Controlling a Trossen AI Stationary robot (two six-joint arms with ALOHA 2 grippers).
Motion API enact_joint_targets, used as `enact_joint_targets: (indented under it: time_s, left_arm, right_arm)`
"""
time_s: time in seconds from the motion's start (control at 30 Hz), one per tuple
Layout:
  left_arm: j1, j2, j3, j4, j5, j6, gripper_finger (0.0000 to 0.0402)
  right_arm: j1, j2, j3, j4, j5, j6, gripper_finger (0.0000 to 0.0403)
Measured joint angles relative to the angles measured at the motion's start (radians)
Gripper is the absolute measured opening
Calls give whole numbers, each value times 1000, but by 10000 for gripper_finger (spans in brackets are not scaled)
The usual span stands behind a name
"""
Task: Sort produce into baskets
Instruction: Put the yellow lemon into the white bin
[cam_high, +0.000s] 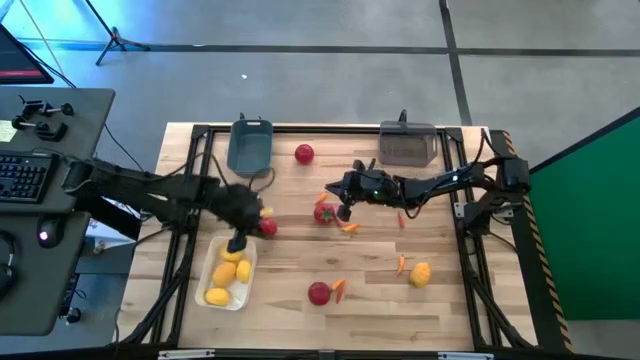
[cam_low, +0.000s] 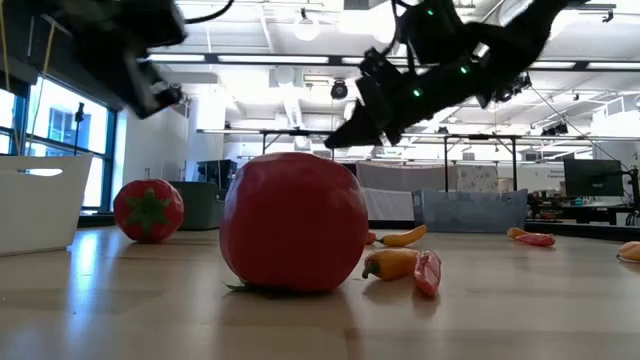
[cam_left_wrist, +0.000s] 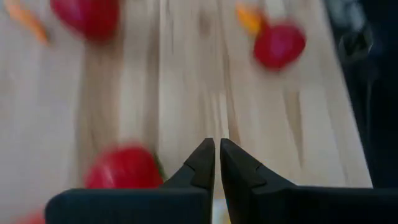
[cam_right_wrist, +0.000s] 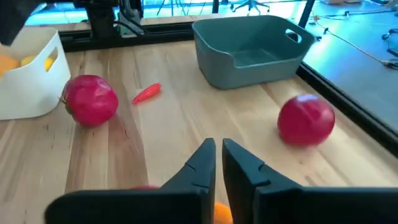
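My left pincer hangs over the upper end of the white shallow plastic tray, fingertips pressed nearly together with nothing between them, as my left wrist view shows. My right pincer sits out over the middle of the wooden table, beside a round red toy tomato with a green top; its fingers are also nearly closed and empty.

I judge the sorting only begun. At least four yellow lemon-like ovals lie in the white tray, and that is all I can count as done. The dark blue-grey plastic bin and the translucent smoky grey bin at the far edge both look bare inside. Still loose on the table are four red tomatoes: the one by my right pincer, one just beside my left pincer, one between the two far bins, and one near the front edge. Another lemon oval lies towards the right, and thin orange-red pepper pieces are scattered about the middle.

My left arm is blurred and covers the tray's top corner, so anything under it is hidden. How many pepper pieces there are I cannot count surely.
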Motion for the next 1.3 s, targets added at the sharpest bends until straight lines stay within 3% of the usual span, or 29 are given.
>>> enact_joint_targets:
  time_s: [0.2,0.43,0.63,0.77,0.9,1.1,1.3]
  left_arm:
    - [171,27,0,255,48,124,3]
    - [276,151,0,538,51,176,0]
    - [300,316,0,888,49,118,1]
    - [301,411,0,1067,46,97,1]
    - [302,461,0,1167,38,97,1]
    - [312,468,0,1184,16,138,0]
    - [336,468,0,1185,-91,174,0]
  right_arm:
    - [32,-110,-94,-49,49,111,3]
    - [129,-321,-102,-501,117,320,0]
    - [262,-441,-26,-947,86,719,0]
    - [360,-439,90,-1227,6,1023,0]
    - [445,-423,160,-1387,-126,1362,0]
    - [581,-398,172,-1394,-291,1778,12]
    - [685,-355,172,-1406,-370,2086,95]
